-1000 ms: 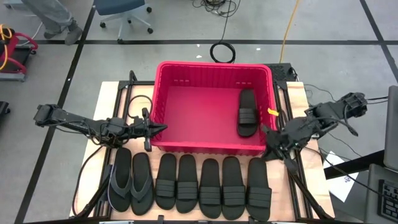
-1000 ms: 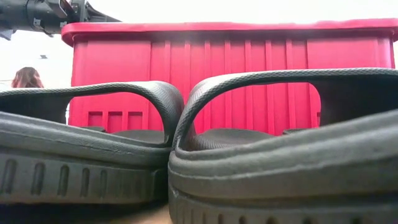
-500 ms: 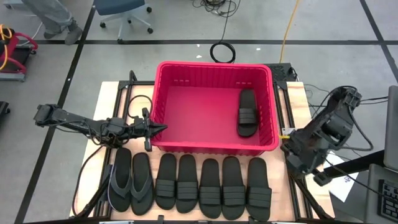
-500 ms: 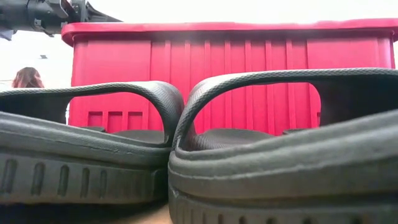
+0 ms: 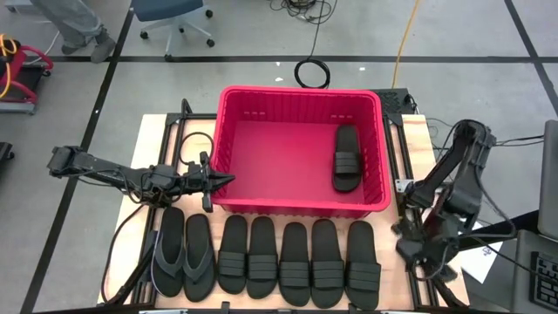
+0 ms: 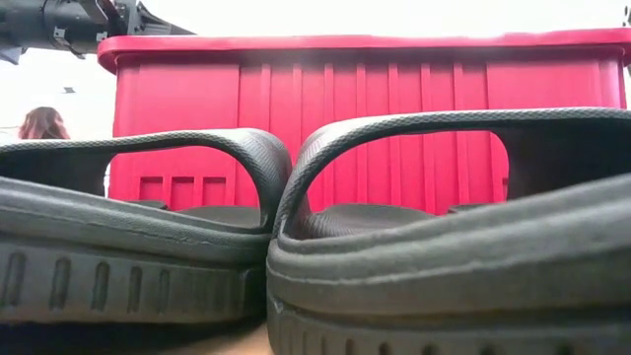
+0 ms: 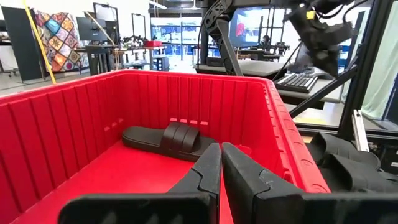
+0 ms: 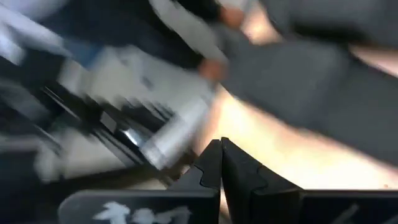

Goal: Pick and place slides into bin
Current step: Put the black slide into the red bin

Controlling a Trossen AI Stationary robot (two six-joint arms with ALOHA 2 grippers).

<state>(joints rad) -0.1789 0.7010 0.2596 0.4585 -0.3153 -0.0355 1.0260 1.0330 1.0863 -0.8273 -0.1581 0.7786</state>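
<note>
Black rubber slide [image 7: 163,138] lies crosswise beyond my closed left gripper [image 7: 220,163] inside the bin [image 5: 228,148]; overhead, its length parallels the bin's short wall. My right gripper [image 8: 220,163] is closed too.

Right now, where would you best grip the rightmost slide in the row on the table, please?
Probably the ribbed band strap of the rightmost slide, from above: it lies flat, sole down, and the strap arches over the footbed, giving the right gripper beside it an edge.

The large rectangular red plastic bin [image 5: 228,153] looks smooth with a slight sheen; the black rubber slides [image 5: 295,262] are matt, ribbed across their straps; the pale wooden desk [image 5: 139,194] looks dull.
</note>
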